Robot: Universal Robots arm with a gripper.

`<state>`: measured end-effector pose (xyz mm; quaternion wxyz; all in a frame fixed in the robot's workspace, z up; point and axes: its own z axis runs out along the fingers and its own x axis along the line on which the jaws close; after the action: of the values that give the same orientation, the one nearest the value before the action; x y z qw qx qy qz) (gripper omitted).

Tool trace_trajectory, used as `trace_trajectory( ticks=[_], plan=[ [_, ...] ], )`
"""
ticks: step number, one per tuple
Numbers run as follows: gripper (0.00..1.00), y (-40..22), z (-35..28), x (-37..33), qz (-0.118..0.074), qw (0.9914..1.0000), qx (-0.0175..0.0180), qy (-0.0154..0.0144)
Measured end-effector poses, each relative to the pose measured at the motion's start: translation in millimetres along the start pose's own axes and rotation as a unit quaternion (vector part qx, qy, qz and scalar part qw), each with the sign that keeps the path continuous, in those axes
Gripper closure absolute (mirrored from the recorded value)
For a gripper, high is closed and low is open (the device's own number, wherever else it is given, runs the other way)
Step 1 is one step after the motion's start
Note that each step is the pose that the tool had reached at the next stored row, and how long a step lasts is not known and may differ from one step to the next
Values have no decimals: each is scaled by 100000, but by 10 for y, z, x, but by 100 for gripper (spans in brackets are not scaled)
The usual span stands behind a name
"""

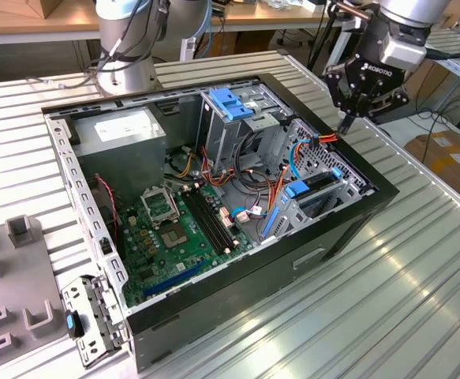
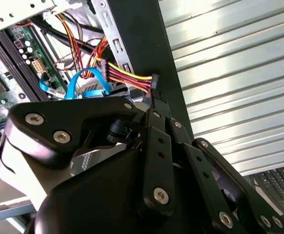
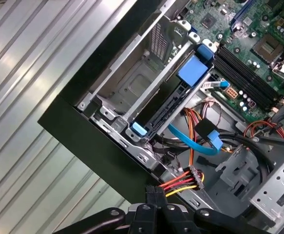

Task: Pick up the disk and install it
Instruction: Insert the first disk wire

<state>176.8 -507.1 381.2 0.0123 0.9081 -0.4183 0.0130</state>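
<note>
My gripper [image 1: 346, 122] is matt black metal with shiny screw heads, over a ribbed, glossy metal table [image 1: 419, 284]. The case [image 1: 253, 292] looks matt black outside, dull grey sheet metal inside; the drive cage's tabs [image 3: 193, 68] are smooth blue plastic.

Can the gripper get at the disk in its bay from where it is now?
Probably yes. The gripper hangs over the case edge near the disk, whose upper edge looks open; the blue cable and power wires crowd one end.
</note>
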Motion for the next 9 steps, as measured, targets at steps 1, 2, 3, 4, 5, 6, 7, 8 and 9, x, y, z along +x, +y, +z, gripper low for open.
trace_trajectory(
  ticks=[1,2,3,4,5,6,7,8,9],
  plan=[
    [89,-7,15,-10,-455,99999,18,2],
    [89,-9,24,-12,-1031,99995,42,9],
    [89,-10,31,-12,-2095,99978,73,22],
    [89,-11,36,-12,-3086,99952,103,40],
    [84,-11,43,-12,-4389,99903,144,59],
    [84,-11,48,-13,-5312,99859,177,68],
    [76,-10,53,-13,-6343,99798,212,78],
    [76,-11,57,-13,-7265,99735,245,89],
    [76,-11,62,-13,-8729,99618,295,117]
  ],
)
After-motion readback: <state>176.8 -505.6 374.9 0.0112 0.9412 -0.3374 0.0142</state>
